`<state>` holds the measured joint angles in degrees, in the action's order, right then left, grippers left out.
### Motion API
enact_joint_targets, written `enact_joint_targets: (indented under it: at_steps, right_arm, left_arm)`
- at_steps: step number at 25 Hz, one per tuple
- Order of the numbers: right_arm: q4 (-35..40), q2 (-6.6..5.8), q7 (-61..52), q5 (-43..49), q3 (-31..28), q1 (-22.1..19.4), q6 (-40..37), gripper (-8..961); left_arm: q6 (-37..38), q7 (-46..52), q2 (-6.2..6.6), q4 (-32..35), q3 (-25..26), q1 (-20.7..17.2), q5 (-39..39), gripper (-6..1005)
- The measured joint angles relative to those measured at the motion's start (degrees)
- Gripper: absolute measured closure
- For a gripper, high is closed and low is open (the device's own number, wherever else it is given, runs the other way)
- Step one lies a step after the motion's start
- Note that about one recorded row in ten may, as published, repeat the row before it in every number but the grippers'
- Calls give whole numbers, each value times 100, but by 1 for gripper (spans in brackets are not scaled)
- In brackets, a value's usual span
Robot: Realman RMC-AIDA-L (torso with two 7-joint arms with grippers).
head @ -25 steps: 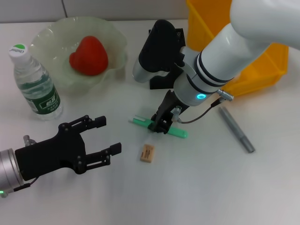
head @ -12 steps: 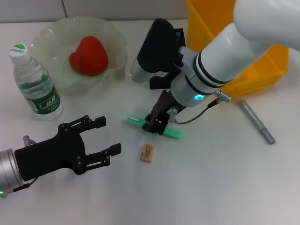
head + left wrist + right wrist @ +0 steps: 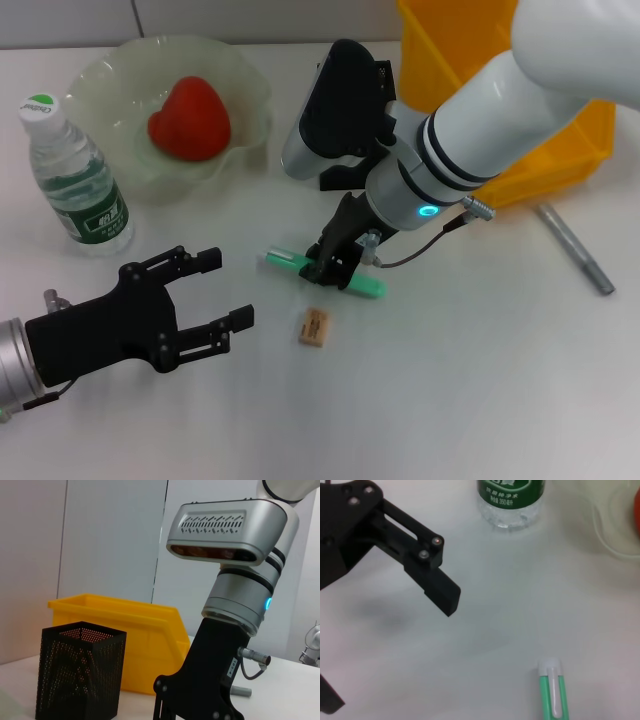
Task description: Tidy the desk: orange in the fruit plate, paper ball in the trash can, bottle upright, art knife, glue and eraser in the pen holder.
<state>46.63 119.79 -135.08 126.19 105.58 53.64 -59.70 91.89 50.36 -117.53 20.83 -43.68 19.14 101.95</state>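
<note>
Leftmost, at eight o'clock, the left gripper (image 3: pixel 215 291) hovers with jaws spread. At ten stands the upright bottle (image 3: pixel 75 180); at eleven, the orange (image 3: pixel 189 118) in the fruit plate (image 3: pixel 100 80). Centrally, the right gripper (image 3: pixel 333 270) pinches the green art knife (image 3: pixel 362 285), eraser (image 3: pixel 314 327) just below.

yellow bin (image 3: pixel 560 150) at desk's far right edge, open top. grey pen-like stick (image 3: pixel 574 248) lies flat on the white desk (image 3: pixel 450 400) just in front of it, angled, apart from it. probably a marker, can't confirm.
</note>
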Motion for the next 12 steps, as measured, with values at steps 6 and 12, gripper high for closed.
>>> enact_joint_targets:
  at_steps: [6, 12]
  right_arm:
    - [22, 0, 67, -3, -35, -12, -9, 779]
    - [22, -9, 74, -7, -55, 8, -8, 779]
  left_arm:
    - [24, 34, 15, 0, 18, 2, 0, 195]
    - [29, 61, 19, 0, 18, 10, 0, 195]
